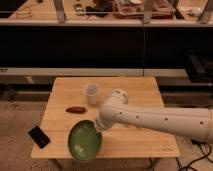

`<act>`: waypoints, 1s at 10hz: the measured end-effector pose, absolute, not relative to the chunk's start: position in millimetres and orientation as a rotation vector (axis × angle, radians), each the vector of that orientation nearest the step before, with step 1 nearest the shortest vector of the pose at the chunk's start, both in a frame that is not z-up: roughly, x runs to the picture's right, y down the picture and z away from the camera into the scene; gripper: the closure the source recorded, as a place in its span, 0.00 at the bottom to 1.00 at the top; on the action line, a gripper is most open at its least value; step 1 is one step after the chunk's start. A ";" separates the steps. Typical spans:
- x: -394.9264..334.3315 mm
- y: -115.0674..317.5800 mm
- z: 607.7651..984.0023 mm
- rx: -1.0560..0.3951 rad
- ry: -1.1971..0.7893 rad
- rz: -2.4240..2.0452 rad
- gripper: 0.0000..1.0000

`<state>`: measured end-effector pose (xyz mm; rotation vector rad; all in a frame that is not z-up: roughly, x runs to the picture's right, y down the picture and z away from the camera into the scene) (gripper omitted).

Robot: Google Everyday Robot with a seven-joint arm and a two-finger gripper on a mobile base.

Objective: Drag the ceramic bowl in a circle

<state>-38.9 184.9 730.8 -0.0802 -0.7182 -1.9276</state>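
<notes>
A wooden table (135, 90) stands in the middle of the picture. A big white robot arm (160, 120) comes in from the right side and reaches across the table to the lower left.

The ceramic bowl (85, 141) is green and round. It sits in the lower left part of the picture, at the front edge of the table. Its bottom part reaches past that front edge. The bowl looks tipped up, so its green inside faces us.

The gripper (98, 127) is at the end of the arm, right at the upper right rim of the bowl. Most of it hides behind the thick round end of the arm. The claw is squeezed together on the rim of the bowl.

A small white cup (91, 93) stands upright near the middle of the table, above the bowl and apart from it. A little red-brown thing (76, 109) lies between the cup and the bowl, a bit to the left. A flat black thing (39, 136) lies at the left edge of the table. It rests on the table.
</notes>
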 end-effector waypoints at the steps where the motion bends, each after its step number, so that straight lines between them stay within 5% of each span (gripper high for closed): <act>1: -51.4 179.5 735.7 -0.066 -0.729 -1.928 0.83; 10: -87.0 161.7 832.8 -0.150 -0.912 -1.759 0.83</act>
